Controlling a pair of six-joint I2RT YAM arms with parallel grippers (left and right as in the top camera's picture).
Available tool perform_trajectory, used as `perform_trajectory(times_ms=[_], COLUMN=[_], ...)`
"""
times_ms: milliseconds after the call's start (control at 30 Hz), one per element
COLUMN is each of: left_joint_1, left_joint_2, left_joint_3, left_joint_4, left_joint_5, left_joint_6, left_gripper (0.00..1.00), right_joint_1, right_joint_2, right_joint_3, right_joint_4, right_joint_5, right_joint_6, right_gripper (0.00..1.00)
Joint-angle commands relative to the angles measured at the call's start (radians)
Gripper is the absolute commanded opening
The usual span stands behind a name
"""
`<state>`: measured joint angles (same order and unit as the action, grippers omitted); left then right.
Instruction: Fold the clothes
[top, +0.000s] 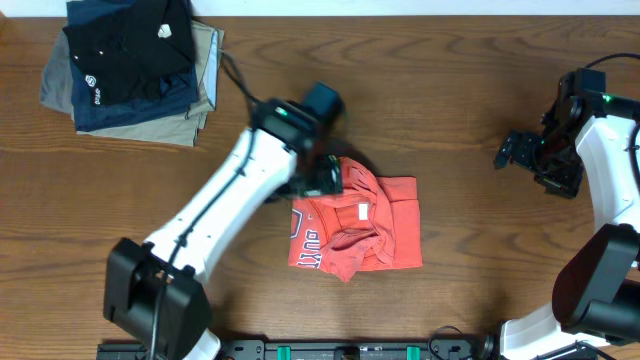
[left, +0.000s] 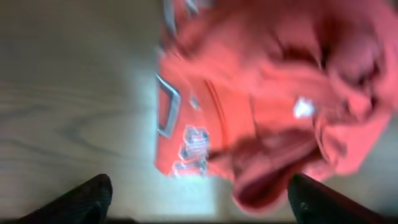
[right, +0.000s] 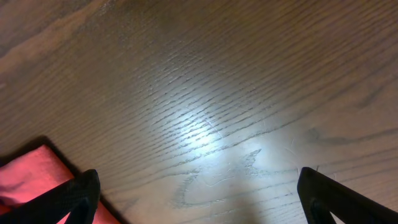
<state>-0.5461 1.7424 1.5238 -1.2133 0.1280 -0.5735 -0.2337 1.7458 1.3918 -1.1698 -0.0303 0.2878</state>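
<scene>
One T-shirt (top: 370, 232), lettering (top: 306, 240) half hidden

Left wrist view blurs the T-shirt (left: 261, 106) — lettering (left: 193, 143) unreadable, top cut off.

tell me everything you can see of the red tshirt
The coral-red T-shirt is soft cotton-like cloth, roughly folded into a rumpled square with bunched creases. Navy lettering shows at its left edge, a small white neck tag near the middle. It lies on the wooden table; the open left gripper hovers over it, not gripping it.
</scene>
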Motion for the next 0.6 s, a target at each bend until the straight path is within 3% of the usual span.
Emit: perform_trajectory(times_ms=[0,167,367,567], left_joint_1=[0.083,0.154,0.170,0.170], left_joint_2=[0.027,0.093,0.159,0.225], left_joint_3=[-0.002,-0.003,-0.003,-0.003], left_joint_4=[0.029,0.051,0.076,0.099], left_joint_5=[0.050,0.139,0.145,0.153], left_joint_6=[0.060,0.151,0.227,0.290], left_gripper=[0.95,0.96,0.96,0.82], right_joint_1=[-0.001,-0.001,-0.001,-0.001], right_joint_2=[-0.006,-0.006,-0.006,-0.006], right_joint_3=[0.006,0.006,0.006,0.006], right_joint_4=[-0.001,0.000,0.000,-0.001], right_joint_5=[-0.003,-0.004,-0.004,-0.004], right_joint_6=[0.003,0.003,0.003,0.003], right_gripper=[0.99,0.99,0.99,0.99])
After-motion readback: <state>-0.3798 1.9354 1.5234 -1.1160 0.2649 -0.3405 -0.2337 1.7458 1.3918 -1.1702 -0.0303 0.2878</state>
